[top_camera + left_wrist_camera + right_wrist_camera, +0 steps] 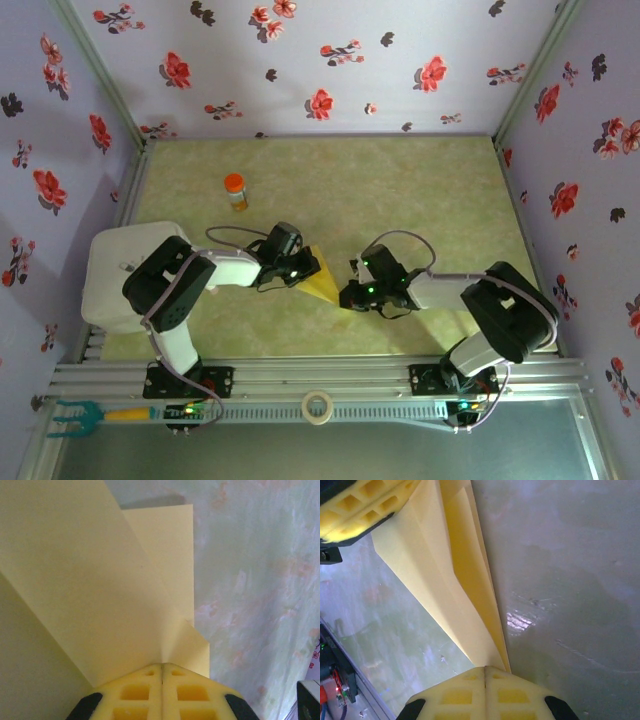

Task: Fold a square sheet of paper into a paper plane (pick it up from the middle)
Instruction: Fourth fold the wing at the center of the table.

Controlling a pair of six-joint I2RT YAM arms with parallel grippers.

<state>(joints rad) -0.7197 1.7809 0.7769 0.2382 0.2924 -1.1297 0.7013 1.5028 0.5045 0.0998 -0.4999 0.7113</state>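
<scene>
Orange-capped bottle (234, 191) well beyond yellow paper (325, 281); tape roll (318, 406) on rail (390, 410)

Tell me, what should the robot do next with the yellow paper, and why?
Probably press the yellow paper flat on the table to sharpen its crease. The left hand and the right hand are both shut on opposite ends of it, and in the right wrist view its folded layers gape apart, so the fold looks loose.

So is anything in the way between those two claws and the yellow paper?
Nothing visible is. The left gripper and the right gripper are each shut on an end of the folded yellow paper, which spans the gap between them. The orange-capped bottle stands well apart, farther back on the left.
</scene>
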